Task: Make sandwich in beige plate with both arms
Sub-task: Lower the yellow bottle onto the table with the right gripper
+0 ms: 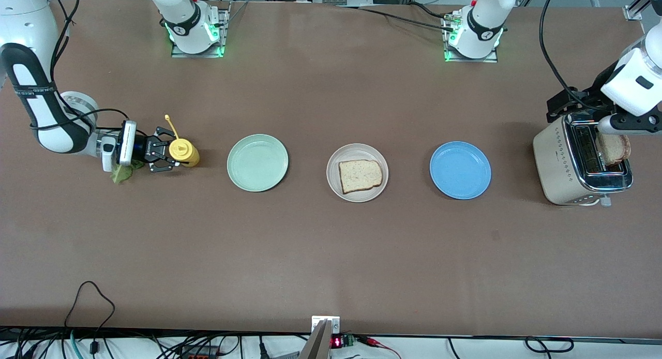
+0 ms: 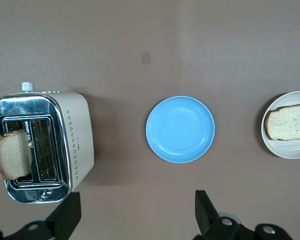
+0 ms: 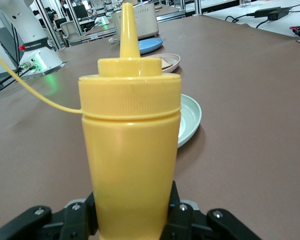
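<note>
One slice of bread lies flat on the beige plate in the middle of the table. A second slice stands up out of a slot of the toaster at the left arm's end. My left gripper hangs above the toaster, open, with nothing between its fingers. My right gripper is shut on an upright yellow squeeze bottle at the right arm's end. A green lettuce leaf lies on the table under the right wrist.
A mint-green plate sits between the bottle and the beige plate. A blue plate sits between the beige plate and the toaster. Both hold nothing. The bottle's cap dangles on a thin yellow strap.
</note>
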Motion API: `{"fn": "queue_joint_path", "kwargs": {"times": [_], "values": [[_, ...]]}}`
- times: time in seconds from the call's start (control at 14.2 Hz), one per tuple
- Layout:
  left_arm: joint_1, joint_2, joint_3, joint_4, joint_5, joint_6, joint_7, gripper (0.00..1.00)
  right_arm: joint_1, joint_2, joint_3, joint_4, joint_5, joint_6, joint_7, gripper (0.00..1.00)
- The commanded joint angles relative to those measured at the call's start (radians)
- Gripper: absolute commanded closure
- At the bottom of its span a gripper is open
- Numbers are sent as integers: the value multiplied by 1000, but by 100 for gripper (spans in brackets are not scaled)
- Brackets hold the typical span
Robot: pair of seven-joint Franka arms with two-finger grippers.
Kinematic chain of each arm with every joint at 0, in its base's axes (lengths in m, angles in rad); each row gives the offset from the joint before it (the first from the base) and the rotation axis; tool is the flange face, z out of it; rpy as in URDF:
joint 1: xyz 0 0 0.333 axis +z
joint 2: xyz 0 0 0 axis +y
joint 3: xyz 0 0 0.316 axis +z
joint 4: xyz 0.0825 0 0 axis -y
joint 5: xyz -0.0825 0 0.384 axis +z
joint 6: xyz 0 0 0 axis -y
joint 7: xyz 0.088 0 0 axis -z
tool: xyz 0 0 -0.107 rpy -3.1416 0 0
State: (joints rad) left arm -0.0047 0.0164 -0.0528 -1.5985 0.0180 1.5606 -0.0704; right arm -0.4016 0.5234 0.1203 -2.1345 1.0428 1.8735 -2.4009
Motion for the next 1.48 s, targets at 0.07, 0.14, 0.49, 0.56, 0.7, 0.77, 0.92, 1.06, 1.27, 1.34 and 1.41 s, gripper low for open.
{"fn": "queue_joint_path", "kwargs": {"times": [0.07, 0.14, 0.49, 0.56, 0.7, 0.77, 0.92, 1.06, 1.27, 1.34, 1.41], "values": [[3, -23, -4, -12, -9, -10, 4, 0, -19, 4, 12, -13, 33, -5, -26, 95], [2, -23, -5, -12, -9, -10, 4, 0, -19, 10, 12, -10, 34, -5, -26, 93], [0, -23, -5, -12, -9, -10, 4, 0, -45, 15, 12, -8, 33, -19, -47, 93], [0, -23, -5, -12, -9, -10, 4, 0, -48, 15, 12, -10, 33, -20, -63, 93], [0, -23, -5, -12, -7, -10, 5, 0, -63, 26, 12, -10, 31, -23, -73, 93], [-1, -23, -5, -12, -7, -7, 4, 0, -63, 32, 12, -10, 33, -23, -86, 93], [-5, -23, -5, -11, -7, -7, 4, 0, -66, 43, 12, -10, 33, -23, -90, 93], [-5, -23, -4, -12, -7, -4, 3, 0, -71, 44, 12, -10, 33, -23, -90, 93], [-3, -23, -4, -12, -9, 1, 3, 0, -72, 50, 12, -10, 33, -23, -90, 78], [-3, -23, -4, -12, -9, 3, 3, 0, -72, 52, 12, -10, 33, -23, -89, 72], [-1, -23, -4, -12, -9, 4, 3, 0, -72, 52, 12, -10, 33, -23, -89, 66]]}}
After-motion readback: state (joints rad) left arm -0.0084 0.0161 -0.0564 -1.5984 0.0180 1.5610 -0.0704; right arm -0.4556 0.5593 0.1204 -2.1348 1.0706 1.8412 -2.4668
